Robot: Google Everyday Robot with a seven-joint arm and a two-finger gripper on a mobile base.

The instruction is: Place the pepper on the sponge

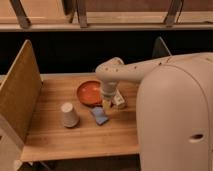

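Observation:
My gripper (106, 103) hangs from the white arm just right of the orange-red bowl (88, 93) and just above the far end of the sponge (99, 116). The sponge is a small flat blue-grey pad lying on the wooden table (60, 140). The pepper is hidden; I cannot make it out at the gripper or on the table.
A white cup (69, 115) stands upside down left of the sponge. A whitish box (119, 100) lies right beside the gripper. A tall wooden panel (20, 95) walls the table's left side. My bulky white body (175, 115) covers the right side.

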